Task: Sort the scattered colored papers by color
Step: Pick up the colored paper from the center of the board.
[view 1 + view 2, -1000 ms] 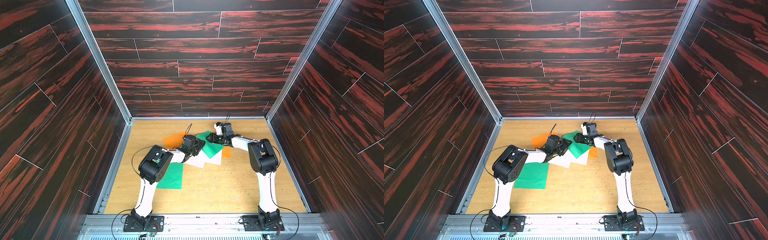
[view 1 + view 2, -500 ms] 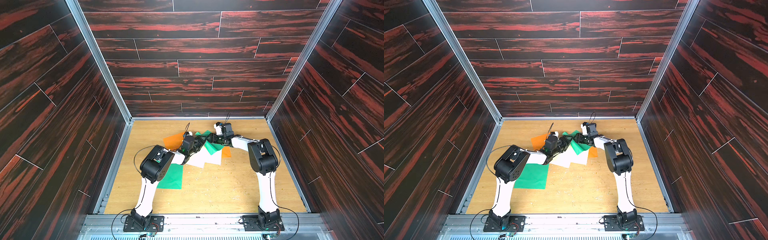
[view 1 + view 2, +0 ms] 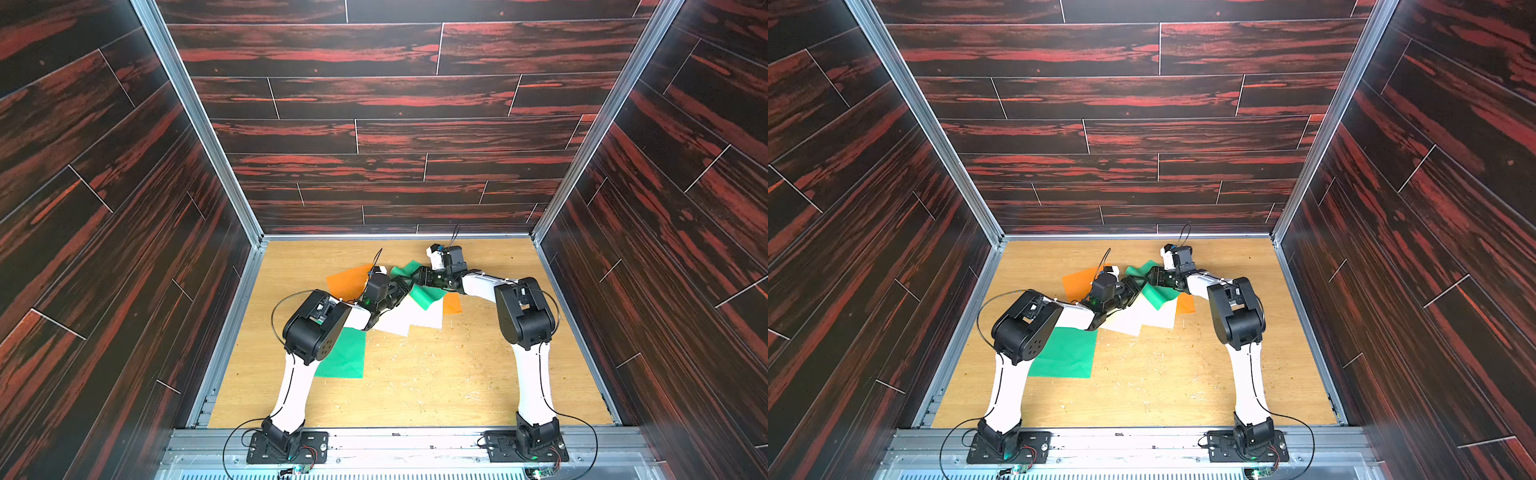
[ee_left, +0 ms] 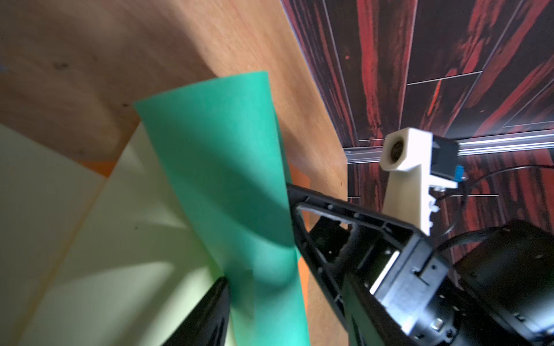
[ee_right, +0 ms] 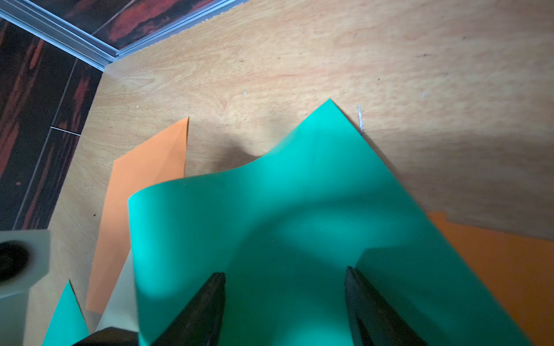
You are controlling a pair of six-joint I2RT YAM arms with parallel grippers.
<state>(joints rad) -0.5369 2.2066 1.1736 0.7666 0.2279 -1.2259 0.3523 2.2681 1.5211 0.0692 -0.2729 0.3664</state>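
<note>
Top views: left gripper (image 3: pixel 401 286) & right gripper (image 3: pixel 417 277) nearly nose to nose mid-frame, over the paper pile. Right wrist view: its fingers (image 5: pixel 209 299) stand apart, over a buckled green sheet (image 5: pixel 299 209). Left wrist view: both fingers show, at that sheet's edge; they stand apart. Beneath: 2 cream sheets (image 3: pixel 415 319), w/ an orange corner (image 3: pixel 452 303) poking out right. 1 orange sheet (image 3: pixel 347 280) upper left of pile. 1 flat green sheet (image 3: pixel 345 353) lower left on the desk (image 3: pixel 457 374), partly under left arm.

Lab robot cell, panelled walls (image 3: pixel 374 104)
</note>
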